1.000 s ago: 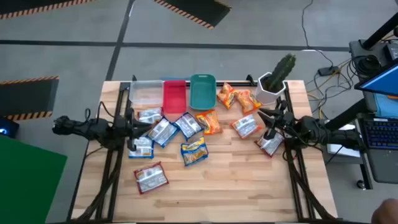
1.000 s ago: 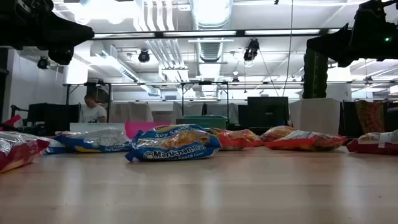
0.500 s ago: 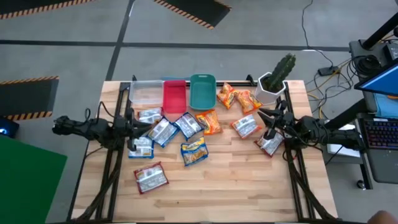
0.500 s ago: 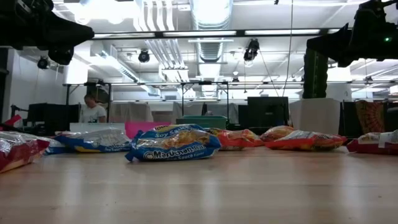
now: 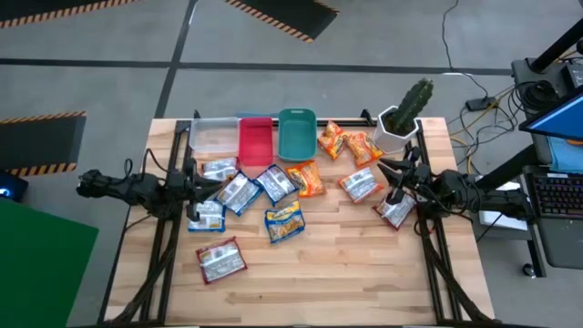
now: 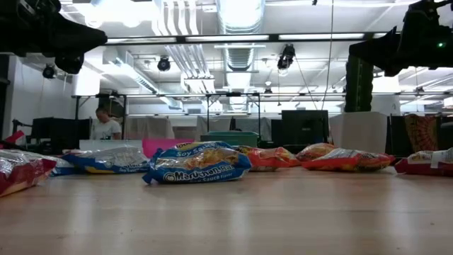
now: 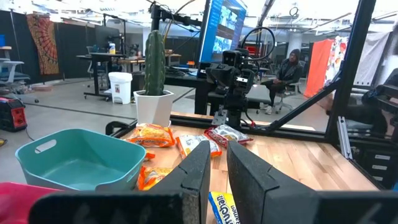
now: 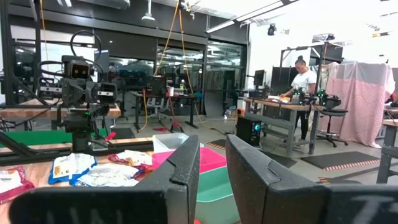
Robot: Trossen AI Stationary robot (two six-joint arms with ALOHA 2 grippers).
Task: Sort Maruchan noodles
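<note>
Maruchan noodle packets lie flat and scattered on the wooden table (image 5: 328, 273). The blue ones (image 5: 239, 192) lie left of centre, orange ones (image 5: 307, 179) sit near the teal bin, and red ones lie at the near left (image 5: 221, 261) and at the right (image 5: 395, 211). My left gripper (image 5: 204, 188) hangs level above the blue packets at the table's left. My right gripper (image 5: 390, 175) hangs level above the red packets at the right. Both point toward the table's middle. In the wrist views the left gripper (image 7: 218, 155) and the right gripper (image 8: 212, 152) stand shut to a narrow slit with nothing between the fingers.
A clear bin (image 5: 213, 135), a red bin (image 5: 256, 140) and a teal bin (image 5: 296, 132) stand side by side at the far edge. A potted cactus (image 5: 401, 123) stands at the far right. Bare wood runs along the near edge. People show in the room beyond.
</note>
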